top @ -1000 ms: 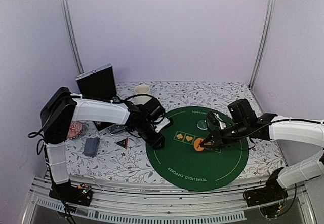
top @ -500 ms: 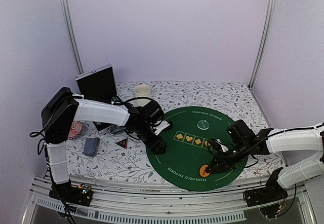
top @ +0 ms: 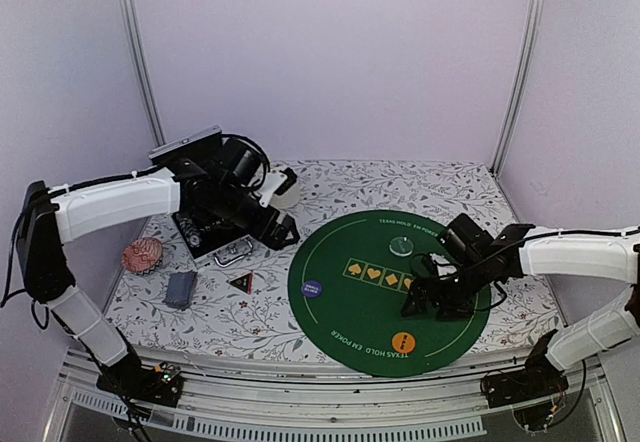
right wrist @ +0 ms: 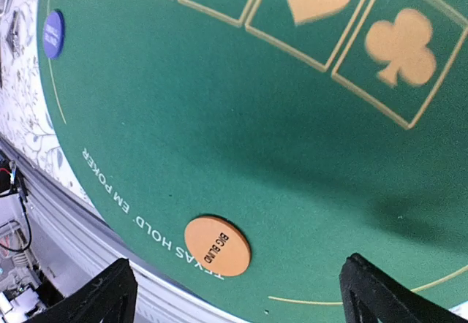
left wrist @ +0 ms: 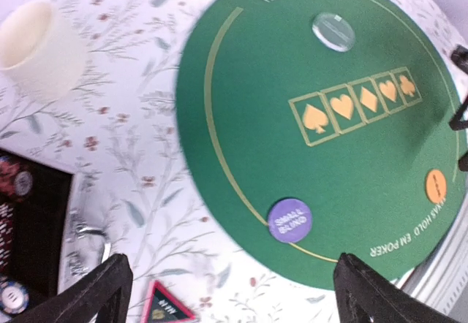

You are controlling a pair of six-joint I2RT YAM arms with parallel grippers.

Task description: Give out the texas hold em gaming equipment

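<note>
A purple "small blind" disc (top: 312, 288) (left wrist: 289, 220) lies near the left edge of the round green mat (top: 370, 307). An orange "big blind" disc (top: 403, 342) (right wrist: 217, 245) rests at the mat's near edge. A pale round chip (top: 400, 246) sits near the mat's far side. On the flowered cloth lie a black-red triangular token (top: 240, 282), a grey-blue card deck (top: 181, 288) and a dark red chip stack (top: 142, 255). My left gripper (top: 283, 232) (left wrist: 232, 294) hangs open above the cloth, left of the mat. My right gripper (top: 425, 305) (right wrist: 241, 297) hovers open over the mat, empty.
A cream mug (top: 283, 184) (left wrist: 40, 45) stands at the back, partly behind my left arm. The silver-edged black case (top: 190, 157) sits open at back left, with chips in its tray (left wrist: 18, 213). The table's metal front rail (top: 330, 417) runs close under the orange disc.
The right gripper carried the orange disc to the mat's near edge, let it go and drew back. The left gripper opened, left the purple disc on the mat and pulled back toward the case.
</note>
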